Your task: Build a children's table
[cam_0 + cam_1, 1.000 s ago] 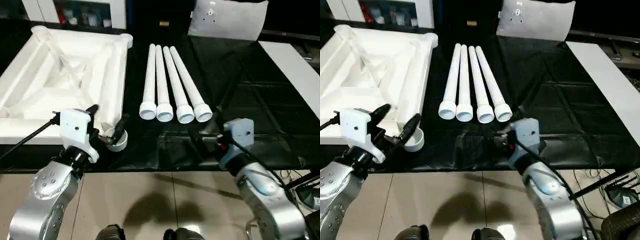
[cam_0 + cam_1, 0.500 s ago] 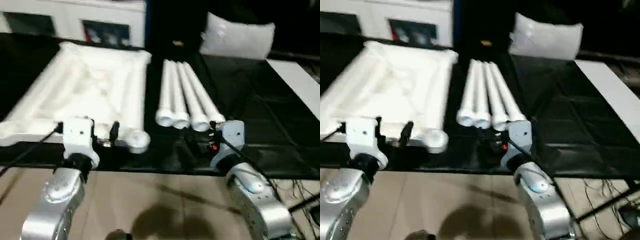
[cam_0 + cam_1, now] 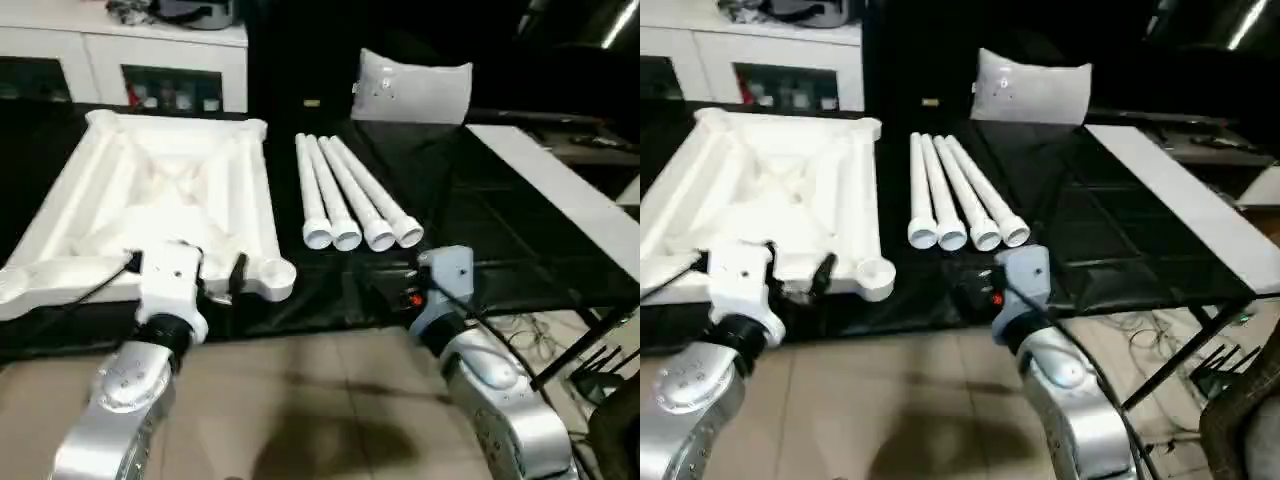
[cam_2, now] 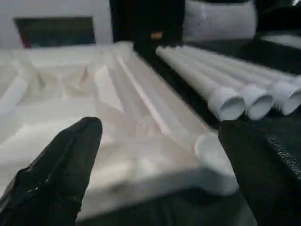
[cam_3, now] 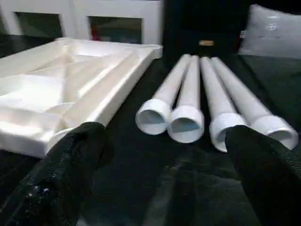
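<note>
Left gripper (image 4: 155,165) fingers spread wide apart, holding nothing, hovering at the near edge of the tabletop (image 3: 160,200), close to its near-right corner socket (image 3: 277,271). Right gripper (image 5: 164,188) also spread wide, empty, low over the black mat (image 3: 480,230) just short of the open ends of the legs (image 3: 350,195).

Tabletop lies upside down at 10 o'clock in the head views, ribbed underside up, round sockets at the corners. From the left wrist view the corner socket sits between the two fingers (image 4: 61,160), further out, not touched.

Four legs lie flat side by side at 12 o'clock, touching each other, wide open ends toward the robot, narrow ends pointing away. They sit just right of the tabletop, with a strip of mat between. From the right wrist view the two left ends line up between the fingers (image 5: 70,165), apart from them.

Cushion (image 3: 415,88) at 1 o'clock, beyond the legs' far ends. Cabinet (image 3: 130,60) at 11 o'clock behind the tabletop. Tan floor (image 3: 330,400) under both forearms.
</note>
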Robot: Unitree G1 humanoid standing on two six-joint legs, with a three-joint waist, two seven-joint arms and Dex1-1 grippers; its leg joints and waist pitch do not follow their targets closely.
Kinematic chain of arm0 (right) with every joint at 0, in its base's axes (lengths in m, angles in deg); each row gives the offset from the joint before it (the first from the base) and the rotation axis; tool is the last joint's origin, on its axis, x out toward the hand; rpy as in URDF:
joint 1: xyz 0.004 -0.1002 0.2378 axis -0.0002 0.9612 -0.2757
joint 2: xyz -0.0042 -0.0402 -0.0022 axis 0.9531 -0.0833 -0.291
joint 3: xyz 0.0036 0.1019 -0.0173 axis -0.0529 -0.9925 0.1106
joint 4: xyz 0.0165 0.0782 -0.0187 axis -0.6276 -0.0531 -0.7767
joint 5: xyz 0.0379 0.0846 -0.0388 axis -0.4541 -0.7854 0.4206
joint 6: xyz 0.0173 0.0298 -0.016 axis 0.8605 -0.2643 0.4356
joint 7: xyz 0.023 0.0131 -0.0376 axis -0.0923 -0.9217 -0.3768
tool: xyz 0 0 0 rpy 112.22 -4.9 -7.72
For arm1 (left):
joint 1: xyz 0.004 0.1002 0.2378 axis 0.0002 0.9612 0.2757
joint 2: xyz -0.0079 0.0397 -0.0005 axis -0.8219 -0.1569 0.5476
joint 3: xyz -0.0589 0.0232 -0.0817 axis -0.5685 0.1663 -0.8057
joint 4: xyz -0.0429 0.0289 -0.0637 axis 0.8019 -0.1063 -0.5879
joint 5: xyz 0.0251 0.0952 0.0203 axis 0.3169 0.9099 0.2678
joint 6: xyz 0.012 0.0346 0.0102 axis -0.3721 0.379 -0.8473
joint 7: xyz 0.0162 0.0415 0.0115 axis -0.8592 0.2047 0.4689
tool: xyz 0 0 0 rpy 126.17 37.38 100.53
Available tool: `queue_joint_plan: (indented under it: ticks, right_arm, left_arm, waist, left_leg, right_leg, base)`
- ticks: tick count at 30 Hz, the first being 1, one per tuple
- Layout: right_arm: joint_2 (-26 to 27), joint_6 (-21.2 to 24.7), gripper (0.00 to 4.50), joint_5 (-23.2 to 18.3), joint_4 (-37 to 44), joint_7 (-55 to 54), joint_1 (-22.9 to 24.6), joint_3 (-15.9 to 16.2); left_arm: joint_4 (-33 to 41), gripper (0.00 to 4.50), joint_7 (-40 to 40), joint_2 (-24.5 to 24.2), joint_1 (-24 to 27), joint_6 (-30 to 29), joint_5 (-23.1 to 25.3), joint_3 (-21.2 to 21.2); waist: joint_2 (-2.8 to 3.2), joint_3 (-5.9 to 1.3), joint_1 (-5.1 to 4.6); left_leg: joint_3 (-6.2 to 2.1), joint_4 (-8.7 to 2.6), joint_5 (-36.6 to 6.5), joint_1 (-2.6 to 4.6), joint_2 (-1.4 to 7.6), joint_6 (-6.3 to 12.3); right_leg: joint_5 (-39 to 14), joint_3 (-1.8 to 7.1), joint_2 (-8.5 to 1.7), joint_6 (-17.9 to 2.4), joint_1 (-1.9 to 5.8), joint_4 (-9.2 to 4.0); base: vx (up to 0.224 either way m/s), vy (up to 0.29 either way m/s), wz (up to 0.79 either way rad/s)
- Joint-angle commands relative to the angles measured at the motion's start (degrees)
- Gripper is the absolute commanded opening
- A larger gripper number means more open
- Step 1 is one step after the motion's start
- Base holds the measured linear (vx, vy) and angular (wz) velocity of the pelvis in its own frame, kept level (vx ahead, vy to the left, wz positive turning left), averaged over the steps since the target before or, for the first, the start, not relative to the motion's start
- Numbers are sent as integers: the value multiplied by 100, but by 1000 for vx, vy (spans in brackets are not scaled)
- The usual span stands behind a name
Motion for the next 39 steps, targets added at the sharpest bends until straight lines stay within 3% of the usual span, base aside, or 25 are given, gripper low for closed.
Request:
queue_joint_plan:
  ticks: [1, 3, 5, 6, 7, 9, 10, 11, 12, 14, 15, 16, 18, 20, 22, 23, 24, 26, 28, 29, 30, 32, 36, 37, 39]
  right_arm:
    - [-94, 62, 450, 33, 12, 43, 18, -85]
    - [-163, 46, 450, 73, 27, 83, 19, -71]
    - [-186, 40, 450, 91, 28, 109, 20, -83]
    - [-195, 41, 450, 84, 22, 118, 20, -104]
    - [-207, 40, 450, 88, 15, 121, 15, -110]
    - [-237, 40, 450, 105, 8, 139, 4, -113]
    - [-259, 43, 450, 104, 1, 161, -5, -119]
    - [-280, 44, 450, 95, -6, 173, -15, -118]
    - [-298, 40, 450, 89, -19, 189, -30, -115]
    - [-330, 28, 450, 84, -55, 214, -64, -100]
    - [-344, 17, 450, 92, -82, 224, -88, -84]
    - [-351, 2, 450, 108, -122, 239, -129, -72]
    - [-350, 6, 450, 113, -129, 257, -147, -86]
    - [-352, 4, 450, 125, -118, 272, -150, -87]
    - [-367, -5, 450, 145, -125, 273, -162, -76]
    - [-383, -17, 450, 167, -132, 274, -170, -66]
    - [-394, -38, 450, 189, -140, 276, -171, -62]
    - [-415, -92, 450, 238, -158, 280, -166, -59]
    - [-448, -108, 450, 211, -168, 344, -168, -45]
    - [-569, -120, 450, 261, -122, 464, -188, 56]
    - [-651, -144, 450, 284, -75, 582, -190, 147]
    - [-710, -170, 450, 230, 17, 746, -153, 248]
    - [-544, -177, 450, 143, 27, 552, -77, 98]
    - [-421, -214, 450, 85, 41, 444, -10, -25]
    - [-415, -306, 450, 40, 66, 497, 34, -55]
  left_arm:
    - [58, 444, 19, 65, 14, 27, -3, 101]
    - [52, 444, -11, 101, 47, 65, 37, 197]
    - [64, 444, -18, 120, 76, 81, 59, 253]
    - [76, 444, -10, 142, 100, 82, 63, 271]
    - [79, 444, -7, 152, 120, 85, 63, 279]
    - [85, 444, 18, 189, 174, 102, 106, 290]
    - [90, 444, 26, 208, 202, 116, 135, 306]
    - [96, 444, 30, 222, 211, 116, 152, 312]
    - [98, 444, 29, 232, 211, 113, 167, 315]
    - [100, 444, 23, 242, 208, 111, 189, 323]
    - [101, 444, 20, 240, 206, 111, 196, 327]
    - [100, 444, 21, 231, 207, 125, 205, 324]
    - [95, 444, 15, 232, 209, 137, 213, 327]
    - [77, 444, 14, 224, 207, 155, 217, 327]
    - [71, 444, 62, 213, 207, 170, 283, 339]
    - [76, 444, 93, 210, 203, 175, 316, 352]
    - [77, 444, 111, 205, 192, 178, 330, 370]
    - [76, 444, 142, 190, 155, 174, 359, 421]
    - [62, 444, 172, 161, 103, 177, 411, 470]
    - [55, 444, 189, 136, 64, 180, 457, 493]
    - [58, 444, 189, 117, 46, 171, 486, 501]
    - [101, 444, 214, 90, 28, 147, 501, 507]
    - [182, 444, 365, 9, 16, 124, 513, 566]
    - [213, 444, 518, -75, -1, 119, 491, 636]
    - [220, 444, 597, -114, -16, 105, 476, 679]
  waist:
    - [57, -312, 54]
    - [27, -154, 179]
    - [162, 69, -83]
    - [499, 193, -364]
    - [492, 244, -204]
    - [411, 63, 148]
    - [-437, -421, -84]
    - [-135, -106, -39]
    - [-120, 134, 103]
    - [21, -88, 255]
    - [364, -209, 51]
    - [177, -377, -147]
    - [208, -396, -114]
    - [-11, -346, -121]
    - [-572, -407, 199]
    - [-405, -270, 335]
    - [-462, -385, 382]
    - [-358, -346, 477]
    - [-182, -246, 505]
    - [24, -244, 549]
    - [307, -201, 302]
    - [368, -366, 123]
    - [121, -351, 2]
    - [-63, -273, 28]
    - [-187, -171, 369]
  left_leg:
    - [-421, -558, -1943, 110, 753, -736]
    - [-303, -120, -1442, 308, 837, -147]
    - [-460, 582, -1982, 727, 805, -327]
    - [-602, -704, -5434, 366, 846, -1003]
    - [-316, -1688, -6768, -478, 567, -1211]
    - [296, -1464, -5592, -542, 237, -1227]
    - [82, 1364, -1281, 525, 634, -583]
    - [-168, 1385, -426, 274, 678, 18]
    - [-207, 1232, -307, -269, 592, 157]
    - [-286, 412, -1048, 359, 777, -31]
    - [-1004, -708, -2064, 1190, 1158, 0]
    - [-1244, -853, -1607, 1413, 1432, 728]
    - [-933, -595, 618, 1354, 1248, 2248]
    - [-489, -840, 1031, 1109, 1153, 2641]
    - [209, -164, -585, 600, 95, 1599]
    - [96, 165, -767, 668, 113, 1237]
    - [-75, 447, -364, 318, 261, 654]
    - [-110, 442, 205, 141, 356, 174]
    - [-91, 29, 741, 126, 631, 110]
    - [-56, -445, 1120, -110, 661, 757]
    - [-512, -823, -120, 375, 805, 1502]
    - [-1314, -747, -12, 1058, 1006, 3125]
    - [-1349, -737, 1044, 837, 627, 3510]
    - [-643, -649, 357, 734, 625, 2655]
    - [-218, 156, -635, 232, 137, 1523]
  right_leg:
    - [-2074, 469, -990, -660, 88, -692]
    - [-4038, 526, -1221, -779, -50, -1096]
    - [-5670, -111, -1194, -566, -140, -1458]
    - [-4253, -825, -317, -330, 184, -505]
    - [-2553, -593, 224, -437, 895, 839]
    - [-2058, -506, 473, -336, 1130, 860]
    - [-6335, 306, -1271, -503, 42, -795]
    - [-6776, 717, -1696, -1026, -41, -1374]
    - [-5943, 703, -1336, -1552, 629, -1154]
    - [-4079, 260, -571, -1618, 732, -657]
    - [-2127, 18, 314, -958, 1, 494]
    - [-1297, 85, 319, -472, -214, 683]
    - [-386, 192, 136, 236, -724, 915]
    - [374, 280, 49, 76, -815, 739]
    - [-698, 1204, -375, -248, 145, -608]
    - [-1966, 1478, -827, -564, 104, -920]
    - [-2113, 1576, -898, -1472, 546, -775]
    - [-528, 1365, -748, -2131, 566, -675]
    - [-310, 854, -589, -2435, 391, -785]
    - [-959, 143, -407, -1925, 557, -835]
    - [-1243, -168, 289, -1199, 136, -324]
    - [-1164, 80, 422, -495, -450, 515]
    - [-341, 532, 279, 170, -735, 474]
    - [184, 777, 38, -111, -605, -57]
    - [-1906, 1619, -793, -456, 166, -920]
  base:
    - [-66, -31, -18]
    - [-113, -17, -7]
    - [-80, 15, -7]
    - [48, 93, -5]
    - [48, 93, -5]
    - [33, -1, 10]
    - [33, -72, 10]
    - [249, -123, 0]
    - [248, -3, 3]
    - [181, 33, 11]
    - [103, 50, 16]
    - [103, 50, 16]
    - [143, 13, 5]
    - [156, -15, 3]
    - [170, -74, 4]
    - [175, -89, 8]
    - [175, -57, 0]
    - [177, -38, -1]
    - [163, 14, -2]
    - [176, 79, 22]
    - [239, 90, 51]
    - [229, 72, 54]
    - [131, 1, 57]
    - [112, -65, 44]
    - [95, -58, 7]
